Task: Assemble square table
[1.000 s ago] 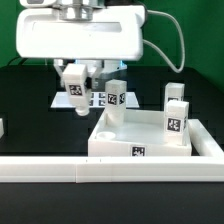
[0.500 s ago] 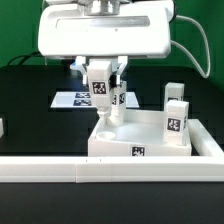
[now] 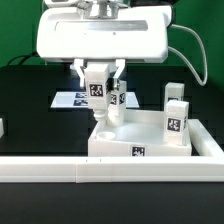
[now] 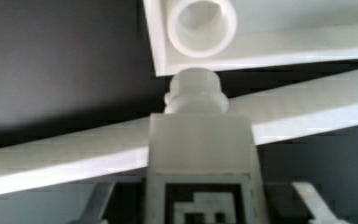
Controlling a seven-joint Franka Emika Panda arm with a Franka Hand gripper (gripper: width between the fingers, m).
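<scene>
Exterior view: the tabletop lies at the bench's front edge, against the border wall. The gripper, jaws clamped on 1 leg, holds it upright over a front corner socket, apparently for insertion. 2 legs stand alongside.

Leg in my pincer: white plastic, smooth, faintly satin; printed tag matt. Tabletop: same white plastic, smooth, slight sheen in socket. Table: black, matt. Wall: smooth white plastic.
</scene>
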